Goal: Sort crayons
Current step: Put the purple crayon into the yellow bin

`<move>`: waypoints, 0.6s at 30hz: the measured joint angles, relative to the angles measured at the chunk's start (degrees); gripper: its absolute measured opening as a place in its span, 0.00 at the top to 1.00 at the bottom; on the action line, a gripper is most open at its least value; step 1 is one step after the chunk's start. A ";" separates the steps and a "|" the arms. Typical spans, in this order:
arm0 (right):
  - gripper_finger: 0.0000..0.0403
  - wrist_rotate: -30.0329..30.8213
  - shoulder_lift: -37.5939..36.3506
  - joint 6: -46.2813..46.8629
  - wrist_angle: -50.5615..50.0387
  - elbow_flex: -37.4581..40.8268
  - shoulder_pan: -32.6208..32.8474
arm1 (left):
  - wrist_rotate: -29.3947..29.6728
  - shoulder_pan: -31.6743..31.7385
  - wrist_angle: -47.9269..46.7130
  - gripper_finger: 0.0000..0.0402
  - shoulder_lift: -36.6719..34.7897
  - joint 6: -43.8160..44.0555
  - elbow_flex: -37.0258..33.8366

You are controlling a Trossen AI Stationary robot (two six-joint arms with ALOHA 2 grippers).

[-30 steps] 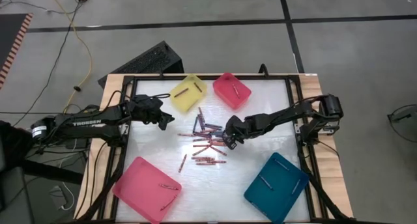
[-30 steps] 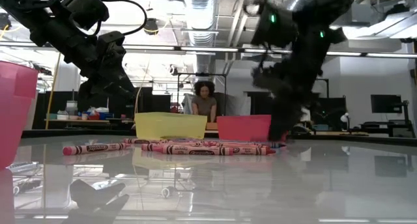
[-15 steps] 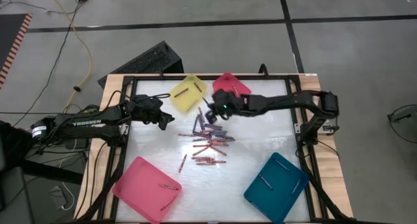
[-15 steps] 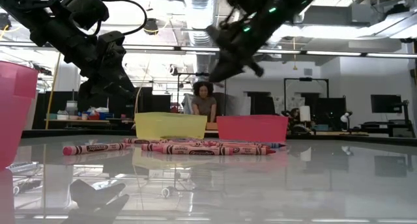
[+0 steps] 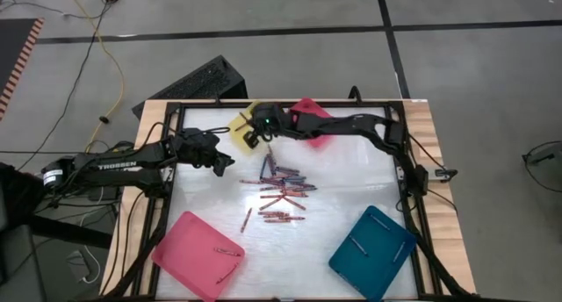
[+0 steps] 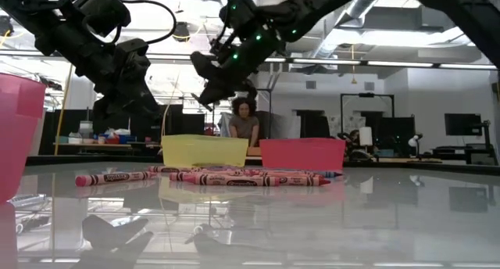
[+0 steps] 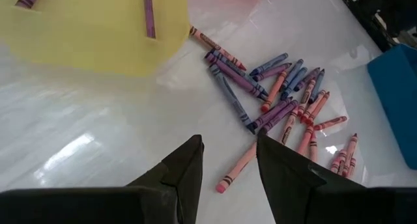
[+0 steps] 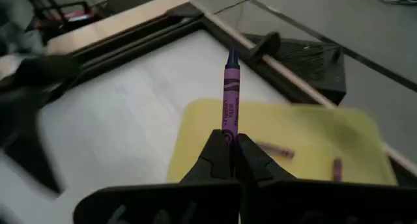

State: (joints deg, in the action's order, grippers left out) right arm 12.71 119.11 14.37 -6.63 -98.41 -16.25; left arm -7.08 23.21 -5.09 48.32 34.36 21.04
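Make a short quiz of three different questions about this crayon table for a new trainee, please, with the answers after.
1. True or false: the right tool is shut on a purple crayon.
2. Which tray lies under the right tool? A) teal tray B) yellow tray C) large pink tray
3. Fill in: the left tool holds ____.

Key:
1. True; the crayon sticks out from between the closed fingers.
2. B; the yellow tray lies right below it and already has crayons in it.
3. Nothing; its fingers are apart, pointing at the loose crayon pile on the table.
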 joint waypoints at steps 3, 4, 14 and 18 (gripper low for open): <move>1.00 -1.68 0.46 -1.19 -1.66 -0.64 -2.11 | -0.03 -0.01 -0.22 0.67 0.01 0.05 0.00; 0.99 -1.99 0.46 -1.36 -1.84 -0.65 -2.69 | -0.02 -0.01 -0.31 0.67 0.00 0.05 0.00; 0.87 -6.99 1.27 -1.17 -5.23 -0.81 -5.29 | 0.33 -0.10 -0.34 0.67 -0.01 0.16 0.00; 0.85 -6.95 1.49 -1.18 -6.15 -0.70 -5.31 | 0.35 -0.13 -0.36 0.67 -0.01 0.06 0.01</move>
State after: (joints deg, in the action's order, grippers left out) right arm 5.76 120.60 13.19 -12.78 -99.11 -21.56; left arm -6.72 23.08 -5.45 48.31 34.43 21.05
